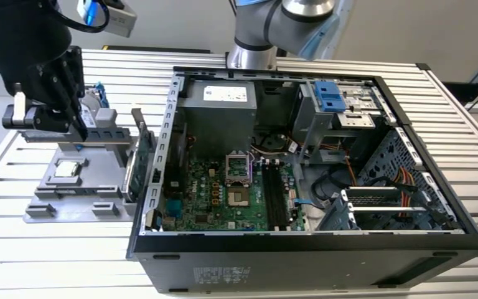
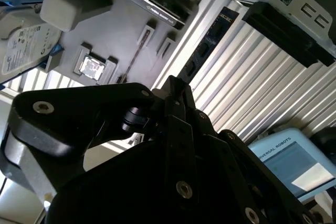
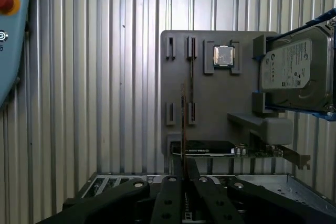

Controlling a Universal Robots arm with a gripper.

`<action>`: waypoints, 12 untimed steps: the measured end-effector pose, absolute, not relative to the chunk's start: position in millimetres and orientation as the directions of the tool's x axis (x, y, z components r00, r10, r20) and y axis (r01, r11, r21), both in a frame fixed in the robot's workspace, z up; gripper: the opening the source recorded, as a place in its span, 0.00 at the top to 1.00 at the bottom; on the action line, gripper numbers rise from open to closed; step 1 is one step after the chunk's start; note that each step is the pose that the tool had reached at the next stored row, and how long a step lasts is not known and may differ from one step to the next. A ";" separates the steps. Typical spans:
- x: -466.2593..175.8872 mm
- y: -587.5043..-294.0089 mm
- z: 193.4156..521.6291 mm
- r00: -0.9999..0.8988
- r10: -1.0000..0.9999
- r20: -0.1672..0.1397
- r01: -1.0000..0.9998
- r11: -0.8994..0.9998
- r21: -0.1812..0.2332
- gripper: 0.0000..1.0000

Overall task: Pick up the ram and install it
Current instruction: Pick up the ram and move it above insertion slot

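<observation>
Clamping the ram (image 3: 184, 124) edge-on between its closed fingers, the gripper (image 3: 184, 174) hung over the grey fixture tray (image 3: 210, 93), which held a processor chip (image 3: 223, 55), a hard drive in a blue frame (image 3: 294, 69) and an expansion card (image 3: 210, 148). The tray sat on a slatted aluminium table (image 3: 105, 77) beside an open computer case (image 1: 305, 255) with its motherboard (image 1: 214, 199) inside.

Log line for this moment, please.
gripper: shut on slim black ram stick | location: over grey parts tray | tray ram grooves: one empty, one filled | open black computer case: ram not yet installed
</observation>
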State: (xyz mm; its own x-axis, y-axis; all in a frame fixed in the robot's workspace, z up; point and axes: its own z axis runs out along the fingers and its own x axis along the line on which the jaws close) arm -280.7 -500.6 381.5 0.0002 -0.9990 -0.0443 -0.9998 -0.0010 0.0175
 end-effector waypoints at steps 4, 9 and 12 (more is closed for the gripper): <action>-275.4 -500.6 381.5 0.000 -0.999 -0.044 -1.000 -0.001 0.017 1.00; -268.8 -500.6 381.5 0.000 -0.999 -0.044 -1.000 -0.001 0.017 1.00; -264.8 -500.6 381.5 0.000 -0.999 -0.044 -1.000 -0.001 0.018 1.00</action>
State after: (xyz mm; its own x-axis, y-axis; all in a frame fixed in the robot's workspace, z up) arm -264.8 -500.6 381.5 0.0003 -0.9990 -0.0442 -0.9998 -0.0010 0.0175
